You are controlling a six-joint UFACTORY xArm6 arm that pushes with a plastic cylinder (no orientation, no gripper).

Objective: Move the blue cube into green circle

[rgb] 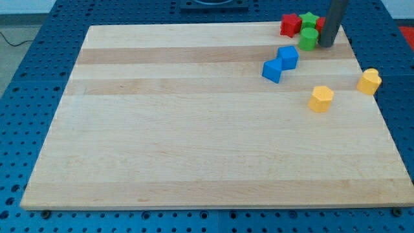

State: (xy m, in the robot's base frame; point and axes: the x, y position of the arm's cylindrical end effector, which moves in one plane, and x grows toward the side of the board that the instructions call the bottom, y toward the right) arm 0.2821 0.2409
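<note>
The blue cube (288,57) lies near the view's top right of the wooden board (194,129). A second blue block (272,70) touches its lower left corner. The green circle, a short green cylinder (308,39), stands just above and to the right of the blue cube, a small gap apart. My dark rod comes down from the view's top, and my tip (326,45) rests right beside the green cylinder on its right side. The tip is up and to the right of the blue cube, with the cylinder between them.
A green star (310,19) and a red star-like block (290,24) sit at the board's top edge above the cylinder. Another red block (319,24) is partly hidden behind the rod. Two yellow blocks (321,98) (369,81) lie lower right near the board's right edge.
</note>
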